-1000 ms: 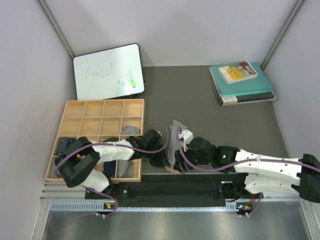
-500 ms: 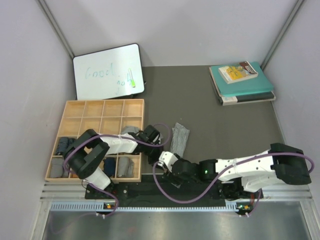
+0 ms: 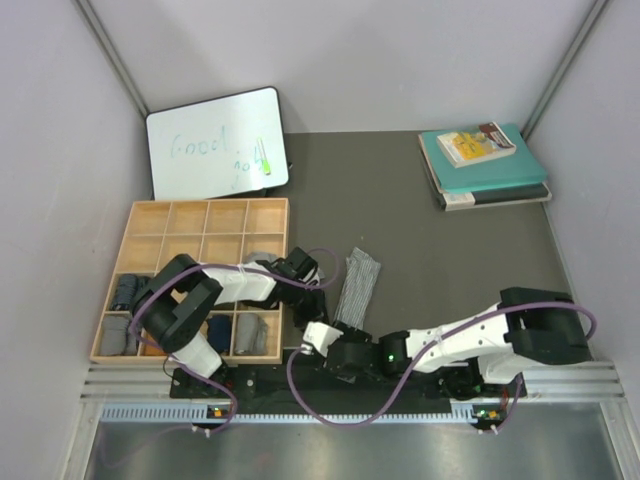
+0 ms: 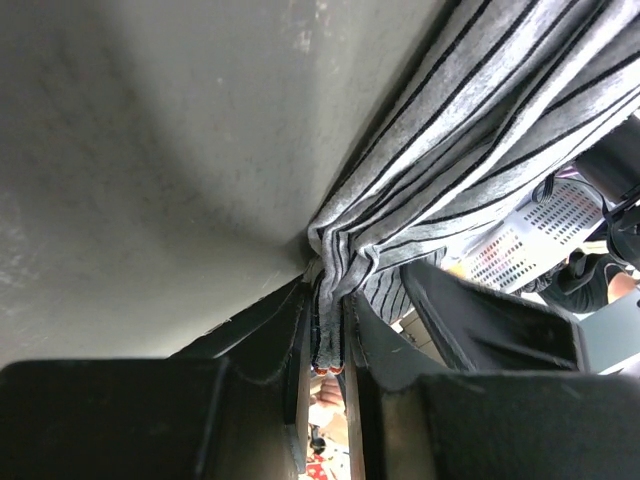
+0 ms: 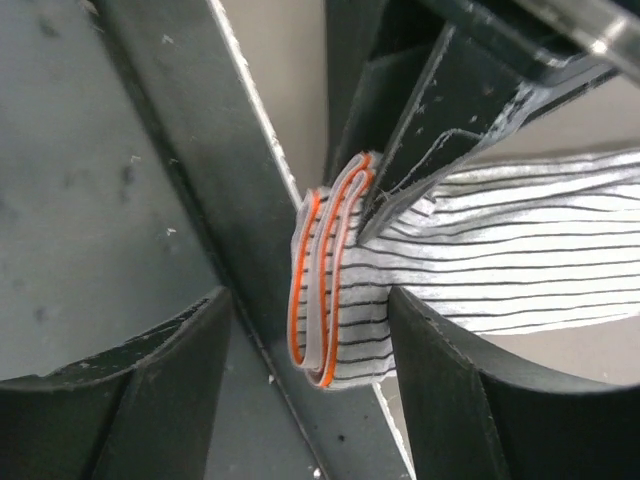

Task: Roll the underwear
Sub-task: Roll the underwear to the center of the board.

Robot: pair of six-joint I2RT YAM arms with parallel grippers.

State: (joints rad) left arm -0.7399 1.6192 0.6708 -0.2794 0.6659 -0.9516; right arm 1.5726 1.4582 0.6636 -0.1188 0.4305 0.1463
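Note:
The grey-and-white striped underwear (image 3: 358,283) lies as a long folded strip on the dark table, slanting toward the front edge. My left gripper (image 3: 320,306) is shut on its near end; in the left wrist view the bunched cloth (image 4: 480,130) is pinched between the jaws of the left gripper (image 4: 330,305). My right gripper (image 3: 318,336) reaches in low from the right. In its wrist view the right gripper (image 5: 310,300) stands open around the orange-edged waistband (image 5: 325,300), with a left gripper's finger (image 5: 420,150) above.
A wooden compartment tray (image 3: 150,215) stands at the left, with rolled garments in its near cells. A whiteboard (image 3: 215,140) leans at the back left. Teal books (image 3: 485,160) are stacked at the back right. A black rail (image 3: 350,380) runs along the table's front edge.
My right arm has swung left and low along the front edge to the cloth's near end. The striped strip now lies straighter. The left gripper keeps its grip.

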